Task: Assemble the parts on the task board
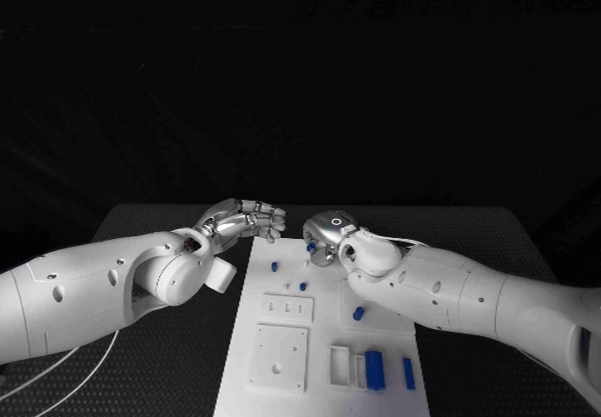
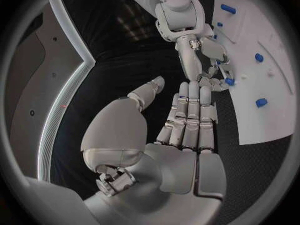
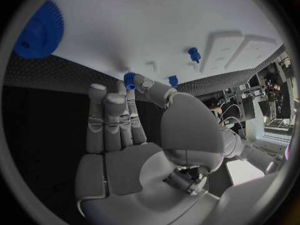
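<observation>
white task board (image 1: 282, 347) lies mid-worktop (image 1: 150, 226). at its far end the right robot hand (image 1: 328, 233) pinches a small blue part (image 3: 129, 80) at its fingertips; the left robot hand (image 1: 241, 219) hovers beside that end, fingers apart, holding nothing. blue cylinders (image 1: 373, 369) rest near the board's close end.

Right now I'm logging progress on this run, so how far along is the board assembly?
Early, it seems. Some blue pegs already stand in the task board. In hand: the right hand pinches a small blue part at the board's far edge; the left hand hovers open beside the board. Left to do: a blue gear and blue cylinders lie loose on the board.
</observation>
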`<state>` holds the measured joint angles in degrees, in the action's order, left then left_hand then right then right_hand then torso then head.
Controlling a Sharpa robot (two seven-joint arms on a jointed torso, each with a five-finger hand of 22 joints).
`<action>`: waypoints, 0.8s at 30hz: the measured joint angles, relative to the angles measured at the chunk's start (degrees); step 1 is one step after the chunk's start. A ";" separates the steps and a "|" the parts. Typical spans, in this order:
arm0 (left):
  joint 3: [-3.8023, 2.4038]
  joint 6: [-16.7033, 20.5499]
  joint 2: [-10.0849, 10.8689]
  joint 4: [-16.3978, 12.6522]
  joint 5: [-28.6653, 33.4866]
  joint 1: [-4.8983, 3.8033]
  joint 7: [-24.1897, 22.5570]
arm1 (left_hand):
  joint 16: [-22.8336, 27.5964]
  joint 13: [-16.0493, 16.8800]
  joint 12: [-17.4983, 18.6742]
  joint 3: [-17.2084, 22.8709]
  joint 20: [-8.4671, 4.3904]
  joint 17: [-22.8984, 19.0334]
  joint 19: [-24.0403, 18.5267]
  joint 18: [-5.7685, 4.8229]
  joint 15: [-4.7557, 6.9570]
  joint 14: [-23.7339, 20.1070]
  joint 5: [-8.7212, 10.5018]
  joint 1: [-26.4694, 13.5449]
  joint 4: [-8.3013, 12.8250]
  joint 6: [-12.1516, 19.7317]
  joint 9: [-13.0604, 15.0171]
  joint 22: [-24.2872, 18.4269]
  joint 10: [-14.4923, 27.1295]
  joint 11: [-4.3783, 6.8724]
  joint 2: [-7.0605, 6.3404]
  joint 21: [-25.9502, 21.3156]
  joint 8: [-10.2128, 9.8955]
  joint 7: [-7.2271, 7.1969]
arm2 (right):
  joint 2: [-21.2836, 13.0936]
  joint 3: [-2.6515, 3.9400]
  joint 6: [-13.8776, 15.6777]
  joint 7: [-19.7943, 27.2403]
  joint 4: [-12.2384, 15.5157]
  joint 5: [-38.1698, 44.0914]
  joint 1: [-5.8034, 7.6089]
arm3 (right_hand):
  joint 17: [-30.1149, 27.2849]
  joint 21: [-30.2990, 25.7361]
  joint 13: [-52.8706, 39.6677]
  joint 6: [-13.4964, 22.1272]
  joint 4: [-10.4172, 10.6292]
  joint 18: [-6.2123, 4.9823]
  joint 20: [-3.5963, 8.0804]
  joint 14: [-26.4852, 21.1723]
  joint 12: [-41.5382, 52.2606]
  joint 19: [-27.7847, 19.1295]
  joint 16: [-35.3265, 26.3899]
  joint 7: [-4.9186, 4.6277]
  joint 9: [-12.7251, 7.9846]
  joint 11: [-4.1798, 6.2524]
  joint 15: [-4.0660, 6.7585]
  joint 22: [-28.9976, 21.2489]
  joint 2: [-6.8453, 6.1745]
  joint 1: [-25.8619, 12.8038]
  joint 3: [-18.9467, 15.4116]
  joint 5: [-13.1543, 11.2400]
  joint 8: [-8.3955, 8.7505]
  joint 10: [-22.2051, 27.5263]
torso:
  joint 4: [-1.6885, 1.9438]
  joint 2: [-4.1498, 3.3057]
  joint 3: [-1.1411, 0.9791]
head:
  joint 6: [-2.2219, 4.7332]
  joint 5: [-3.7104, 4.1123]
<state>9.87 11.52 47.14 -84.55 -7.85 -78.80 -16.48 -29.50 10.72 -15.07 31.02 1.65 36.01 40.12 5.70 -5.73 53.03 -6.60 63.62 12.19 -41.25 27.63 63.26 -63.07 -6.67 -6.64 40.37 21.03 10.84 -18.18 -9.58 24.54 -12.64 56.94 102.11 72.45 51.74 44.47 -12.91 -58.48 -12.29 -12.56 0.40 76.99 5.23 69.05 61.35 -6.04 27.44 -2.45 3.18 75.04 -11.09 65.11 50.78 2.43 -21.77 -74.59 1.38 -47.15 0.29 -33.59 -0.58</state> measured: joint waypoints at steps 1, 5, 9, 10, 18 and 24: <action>0.00 0.00 -0.02 0.00 -0.01 0.00 0.00 | 0.00 0.00 0.00 0.00 -0.01 0.00 0.01 0.00 0.00 0.00 0.00 0.00 0.00 0.00 0.00 -0.01 0.00 0.00 0.00 0.00 0.00 0.00 | 0.03 0.00 -0.01 0.02 -0.02 -0.02 -0.02 | 0.00 0.00 0.00 0.00 -0.06 0.00 0.00 0.00 0.00 0.00 0.00 0.00 0.00 0.00 0.00 0.00 0.00 0.00 0.06 0.00 0.00 0.00 | -0.02 0.00 -0.01 | -0.02 0.00; 0.00 0.00 -0.03 0.03 -0.02 -0.01 0.01 | 0.00 0.05 0.00 0.00 -0.21 0.00 0.22 -0.06 0.00 0.00 0.00 0.00 0.00 0.00 0.00 -0.04 0.00 0.00 0.00 0.00 0.00 0.00 | 0.20 0.00 -0.13 0.05 -0.28 -0.13 -0.07 | -0.20 0.00 -0.02 0.00 0.03 0.00 -0.01 0.00 -0.04 -0.01 0.00 0.00 0.00 0.00 0.00 0.00 0.00 0.00 0.15 -0.04 0.01 0.00 | -0.07 0.02 -0.01 | -0.21 0.01; 0.00 0.00 -0.05 0.03 -0.04 -0.01 0.02 | 0.00 0.04 0.00 0.00 -0.21 0.00 0.22 -0.34 0.00 0.00 0.23 0.00 0.00 0.00 0.00 -0.04 0.00 0.00 0.00 0.00 0.00 0.00 | 0.33 0.01 -0.36 0.11 -0.47 -0.49 -0.08 | -0.50 0.00 -0.10 0.75 0.19 0.00 -0.05 -0.46 -0.70 -0.31 0.00 -0.55 0.01 -0.11 -0.18 0.00 -0.30 0.30 0.30 -0.05 0.52 0.11 | -0.09 0.06 -0.01 | -0.29 0.01; 0.00 0.00 -0.05 0.03 -0.04 -0.01 0.02 | 0.00 0.04 0.00 0.00 -0.22 0.00 0.22 -0.35 0.00 0.00 0.23 0.00 0.00 0.00 0.00 -0.04 0.00 0.00 0.00 0.00 0.00 0.00 | 0.38 0.01 -0.43 0.11 -0.55 -0.63 -0.08 | -0.53 0.00 -0.14 0.95 0.19 -0.01 0.01 -0.58 -0.91 -0.40 0.00 -0.73 -0.02 -0.36 -0.13 0.00 -0.31 0.31 0.30 -0.05 0.70 0.36 | -0.09 0.07 -0.01 | -0.30 0.01; 0.01 0.00 -0.07 0.03 -0.06 -0.02 0.03 | 0.00 0.04 0.00 0.00 -0.21 0.00 0.22 -0.39 0.00 0.00 0.23 0.00 0.00 0.00 0.04 -0.04 0.00 0.00 0.00 0.00 0.00 0.00 | 0.61 -0.05 -0.62 0.10 -1.03 -1.72 -0.13 | -1.03 0.00 0.49 3.95 1.12 0.00 -0.09 -1.07 -1.52 -0.73 0.00 -2.09 -0.76 -2.15 -0.90 0.00 -3.41 -0.55 -0.22 0.02 2.33 4.08 | -0.09 0.10 -0.04 | -0.36 0.01; 0.01 0.01 -0.06 0.03 -0.07 -0.03 0.04 | 0.00 0.08 0.00 0.00 -0.21 0.00 0.22 -0.42 0.00 0.00 0.23 0.00 0.00 0.00 0.04 -0.09 0.00 0.00 0.00 0.00 0.00 0.00 | 0.61 -0.10 -0.58 0.08 -1.17 -2.46 -0.13 | -1.50 -0.34 1.72 6.86 0.99 0.07 -0.12 -1.50 -1.76 -1.36 -0.25 -3.38 -1.24 -3.58 -2.31 0.00 -4.75 -1.14 -1.62 0.02 3.83 8.43 | -0.10 0.11 -0.03 | -0.47 -0.07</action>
<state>9.87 11.53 47.09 -84.52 -7.92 -78.83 -16.44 -29.50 10.81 -15.07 31.02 1.44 36.01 40.34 5.28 -5.73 53.03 -6.37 63.62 12.19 -41.25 27.67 63.17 -63.07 -6.67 -6.63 40.37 21.03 10.84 -17.57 -9.68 23.96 -12.56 55.76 99.64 72.32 50.24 44.13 -11.19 -51.61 -11.30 -12.49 0.28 75.49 3.47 67.68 61.10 -9.42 26.20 -6.03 0.87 75.03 -15.85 63.97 49.17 2.45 -17.95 -66.16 1.27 -47.04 0.25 -34.06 -0.65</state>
